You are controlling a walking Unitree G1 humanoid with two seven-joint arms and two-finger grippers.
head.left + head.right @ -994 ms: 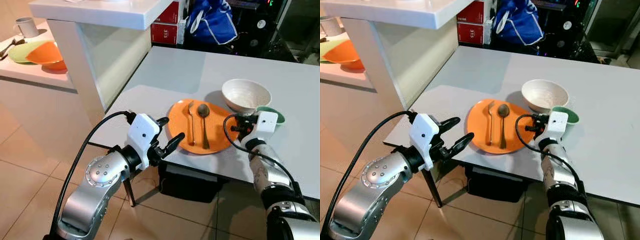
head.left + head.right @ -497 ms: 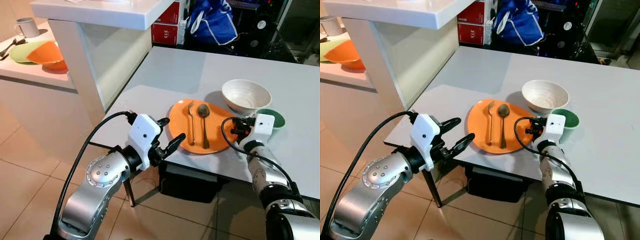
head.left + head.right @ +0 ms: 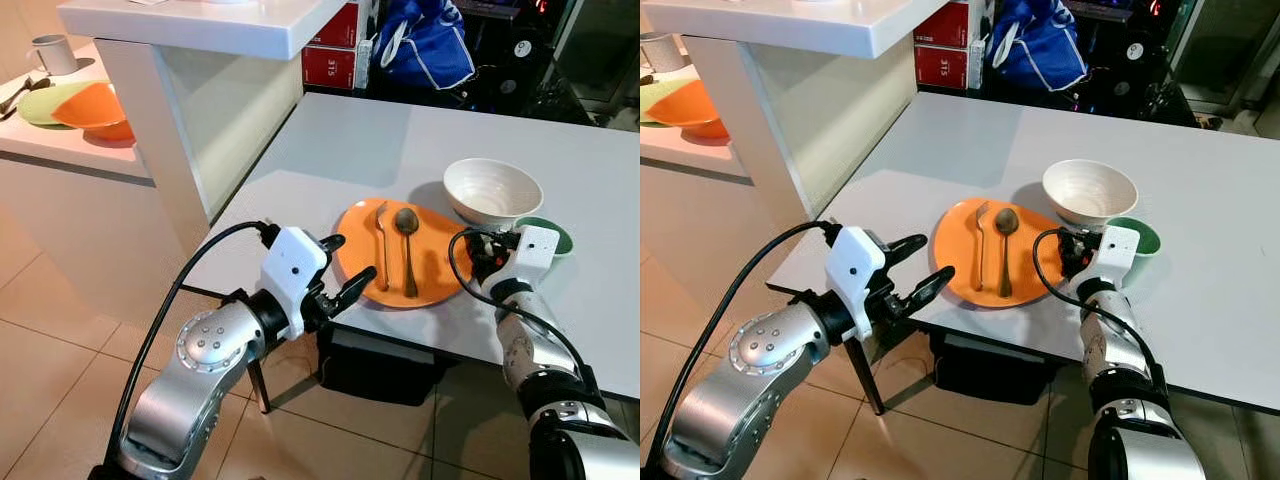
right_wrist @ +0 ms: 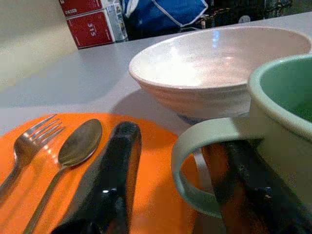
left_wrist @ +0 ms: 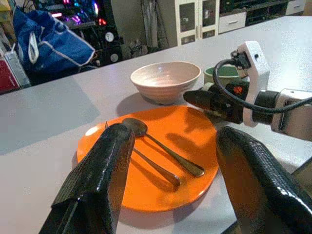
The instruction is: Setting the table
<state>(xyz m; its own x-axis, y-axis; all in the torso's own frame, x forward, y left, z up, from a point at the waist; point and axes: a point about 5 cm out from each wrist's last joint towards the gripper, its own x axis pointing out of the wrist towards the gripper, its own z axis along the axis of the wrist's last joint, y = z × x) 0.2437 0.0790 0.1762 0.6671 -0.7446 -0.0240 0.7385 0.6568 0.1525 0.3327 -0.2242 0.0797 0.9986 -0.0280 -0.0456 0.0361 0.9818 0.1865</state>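
**Both pincers at the orange plate**

On the grey surface near its front edge lies an orange plate, and on the plate a fork and a spoon lie side by side, fork on the robot's left, both with their heads toward the far side. Just behind the plate's right part stands a white bowl, upright. Beside the bowl, to the right and a little nearer the robot, stands a green mug with its pale handle turned toward the plate.

The right pincer hangs low at the plate's right rim, close by the mug. In the right wrist view its two black fingers are spread apart: one lies over the orange plate next to the spoon's bowl, the other sits under the loop of the mug's handle, against the mug's wall. Whether that finger touches the handle cannot be told.

The left pincer is held off the surface's front edge, at the plate's left rim. Its fingers are spread wide with nothing between them, pointing across the plate toward the bowl.

Beyond the surface sit a blue bag and red boxes. To the robot's left a white counter rises; a lower shelf past it carries orange and green dishes and a grey cup.
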